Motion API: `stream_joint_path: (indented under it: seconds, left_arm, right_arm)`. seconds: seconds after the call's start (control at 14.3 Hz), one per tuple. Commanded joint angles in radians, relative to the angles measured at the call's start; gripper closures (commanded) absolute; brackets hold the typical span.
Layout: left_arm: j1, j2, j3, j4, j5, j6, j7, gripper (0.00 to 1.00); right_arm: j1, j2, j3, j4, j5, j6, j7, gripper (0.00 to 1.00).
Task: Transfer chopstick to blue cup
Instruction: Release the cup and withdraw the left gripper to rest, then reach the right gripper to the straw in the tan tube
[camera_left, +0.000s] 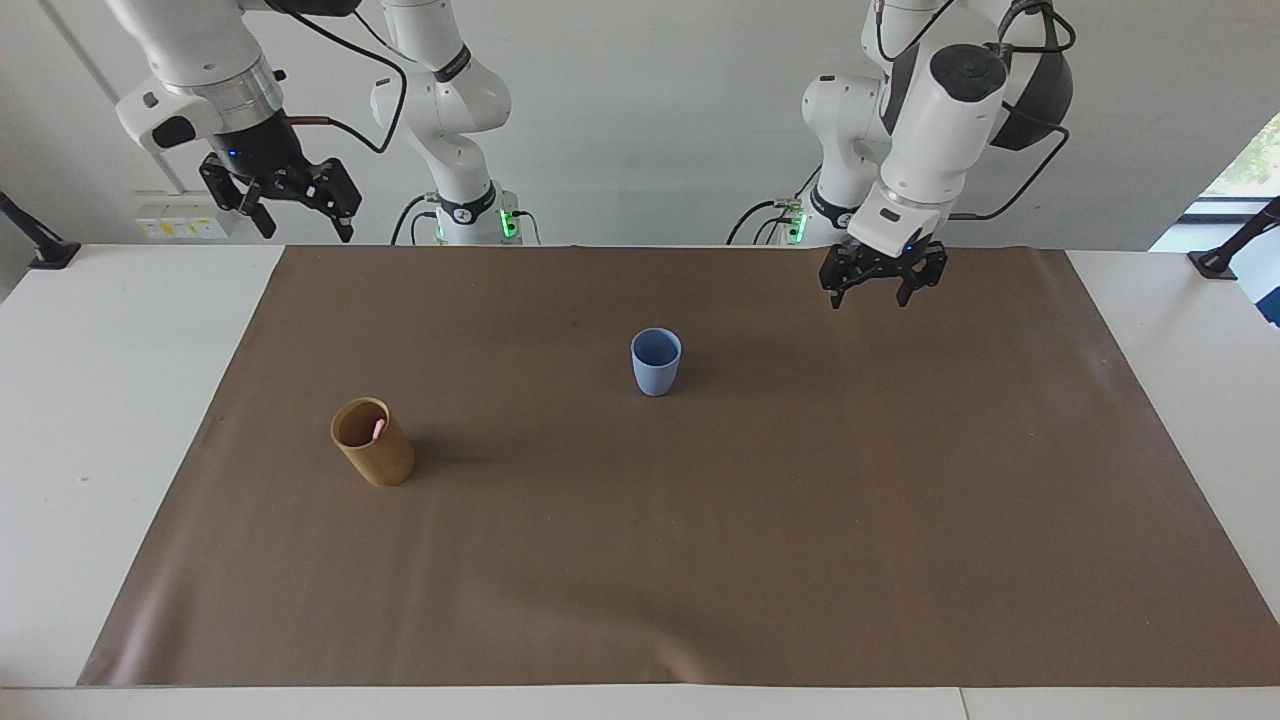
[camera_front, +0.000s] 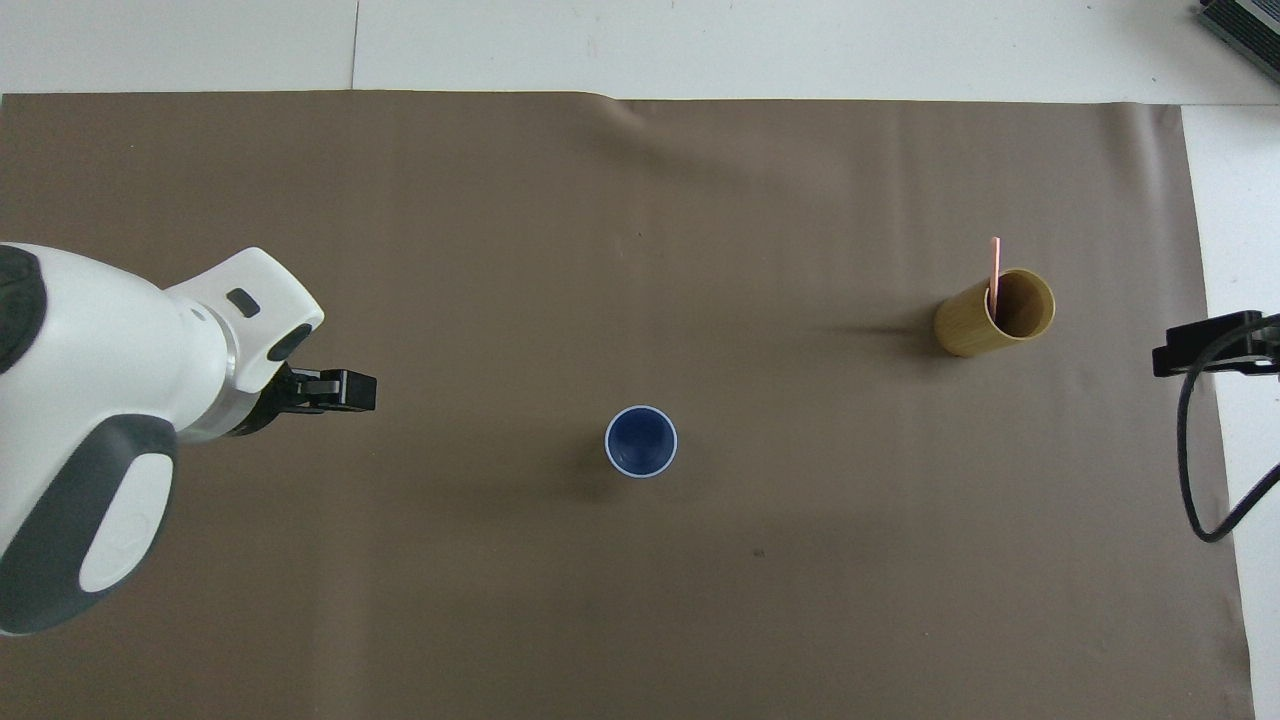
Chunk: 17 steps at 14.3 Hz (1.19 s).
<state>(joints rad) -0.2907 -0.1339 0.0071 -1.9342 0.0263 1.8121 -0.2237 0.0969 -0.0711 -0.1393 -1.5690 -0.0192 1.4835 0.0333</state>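
The blue cup (camera_left: 656, 362) (camera_front: 641, 441) stands upright near the middle of the brown mat, and its inside shows only dark blue. One pink chopstick (camera_left: 377, 430) (camera_front: 993, 270) leans inside the brown cylindrical cup (camera_left: 372, 442) (camera_front: 993, 313) toward the right arm's end, its tip poking above the rim. My left gripper (camera_left: 880, 295) (camera_front: 345, 390) hangs open and empty above the mat toward the left arm's end, well apart from the blue cup. My right gripper (camera_left: 305, 225) (camera_front: 1210, 343) waits open, raised over the table edge at its own end.
The brown mat (camera_left: 700, 560) covers most of the white table (camera_left: 90, 420). Black clamp mounts (camera_left: 40, 245) sit at the table's corners nearest the robots.
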Motion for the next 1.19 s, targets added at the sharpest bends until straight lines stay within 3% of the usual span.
stream_joint_path:
  seconds: [0.0,0.35,0.63,1.12]
  left_arm:
    - [0.096,0.028,-0.012,0.150,-0.002,-0.132,0.146,0.00]
    - [0.209,0.063,-0.012,0.346,0.003,-0.305,0.293,0.00]
    - [0.237,0.144,-0.009,0.506,0.007,-0.419,0.326,0.00]
    - [0.242,0.122,-0.009,0.508,0.018,-0.442,0.357,0.00]
  right_arm:
    - [-0.014,-0.021,0.007,-0.022,0.019,0.003,-0.004,0.00]
    - [-0.016,-0.021,0.007,-0.022,0.019,0.003,-0.007,0.00]
    - [-0.016,-0.022,0.009,-0.023,0.021,0.009,-0.016,0.00]
    - [-0.013,-0.029,0.009,-0.121,0.041,0.197,-0.390,0.00]
